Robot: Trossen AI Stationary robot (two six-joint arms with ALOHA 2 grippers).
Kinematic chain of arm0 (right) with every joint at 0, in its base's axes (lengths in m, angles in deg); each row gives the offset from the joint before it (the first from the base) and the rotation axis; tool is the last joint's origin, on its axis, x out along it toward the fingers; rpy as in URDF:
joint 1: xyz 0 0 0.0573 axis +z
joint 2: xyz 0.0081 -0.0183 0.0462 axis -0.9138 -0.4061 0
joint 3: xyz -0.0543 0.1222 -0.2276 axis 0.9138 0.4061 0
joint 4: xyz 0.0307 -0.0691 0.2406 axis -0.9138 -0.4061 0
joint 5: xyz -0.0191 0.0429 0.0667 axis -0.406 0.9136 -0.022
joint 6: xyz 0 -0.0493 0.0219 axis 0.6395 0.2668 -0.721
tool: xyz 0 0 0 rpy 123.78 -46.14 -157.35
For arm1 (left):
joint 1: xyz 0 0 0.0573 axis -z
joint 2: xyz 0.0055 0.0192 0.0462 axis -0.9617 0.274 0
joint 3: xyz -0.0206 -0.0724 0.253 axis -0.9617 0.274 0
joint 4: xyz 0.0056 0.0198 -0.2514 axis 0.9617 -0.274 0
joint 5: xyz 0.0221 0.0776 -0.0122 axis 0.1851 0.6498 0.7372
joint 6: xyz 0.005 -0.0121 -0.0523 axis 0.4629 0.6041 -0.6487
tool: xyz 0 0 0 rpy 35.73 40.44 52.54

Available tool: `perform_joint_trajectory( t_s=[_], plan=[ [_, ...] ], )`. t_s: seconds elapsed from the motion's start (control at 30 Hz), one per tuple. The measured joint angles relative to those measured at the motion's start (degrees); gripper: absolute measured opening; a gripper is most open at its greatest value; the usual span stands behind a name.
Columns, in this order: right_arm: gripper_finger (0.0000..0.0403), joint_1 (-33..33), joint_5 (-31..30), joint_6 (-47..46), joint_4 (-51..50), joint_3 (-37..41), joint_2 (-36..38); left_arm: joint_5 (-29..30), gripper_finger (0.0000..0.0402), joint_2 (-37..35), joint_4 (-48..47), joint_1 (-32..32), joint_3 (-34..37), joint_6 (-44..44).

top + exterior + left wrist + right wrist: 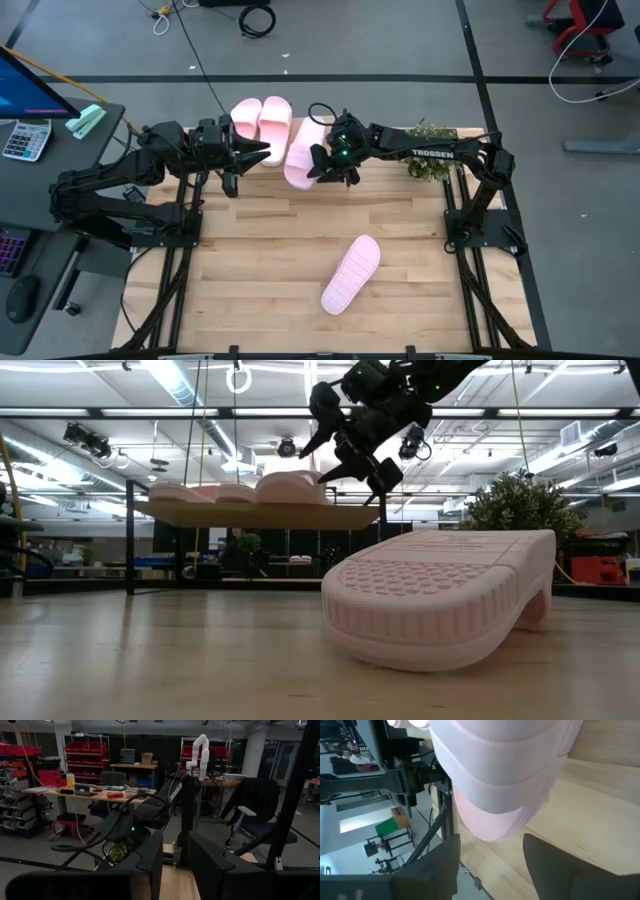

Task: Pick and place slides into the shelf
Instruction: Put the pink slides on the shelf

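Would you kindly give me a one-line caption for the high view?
Right gripper open beside the third slide on the shelf; one slide waits on the table.

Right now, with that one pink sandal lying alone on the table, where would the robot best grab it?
Probably across its narrow width, coming straight down from above. The lone slide lies sole up and slanted on the table, so its long side edges are free and nothing crowds it. The right gripper, open at the shelf, is nearer.

- Ceiling strip lights (190, 400) brighten the low view evenly.
- The nearest sandal (440, 595) looks soft, out of focus.
- The left wrist view is dim.
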Motion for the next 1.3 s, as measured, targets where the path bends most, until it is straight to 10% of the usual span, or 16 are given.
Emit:
perform_joint_trajectory(
  t_s=[0.27,0.5,0.83,1.3],
  plan=[
    [0.0191,-0.9,-0.2,2.3,-3.0,0.0,3.9,0.0,0.0094,0.0,-0.8,0.0,0.0,0.0],
    [0.0151,-2.7,-12.2,7.1,-8.0,0.0,7.7,0.0,0.0096,0.0,-0.9,0.0,0.0,-0.1],
    [0.0012,-2.4,-18.7,10.6,-7.4,0.0,6.5,0.0,0.0097,0.0,-0.9,0.0,0.0,0.0],
    [0.0003,-2.9,-23.0,12.9,-6.5,0.0,5.4,0.0,0.0096,0.0,-0.8,0.0,0.0,0.0]
  ],
)
